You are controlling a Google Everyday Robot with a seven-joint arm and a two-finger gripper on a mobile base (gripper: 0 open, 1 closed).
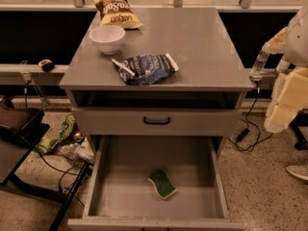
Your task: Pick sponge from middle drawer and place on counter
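Observation:
The sponge [162, 184] lies flat on the floor of the open middle drawer [101, 177], right of centre and near the front, with its dark green face up and the yellow foam showing at its edge. The counter [202, 37] is the grey top of the cabinet above. My arm [288, 90] comes in at the far right, beside the cabinet and well above the counter's height. Its gripper [260, 67] sits just off the counter's right front corner, far from the sponge and holding nothing that I can see.
On the counter stand a white bowl [107, 38], a blue foil snack bag [144, 69] and a yellow chip bag [114, 8]. A shut drawer front with a black handle [157, 121] sits above the open drawer. Cables and clutter [67, 143] lie on the floor at left.

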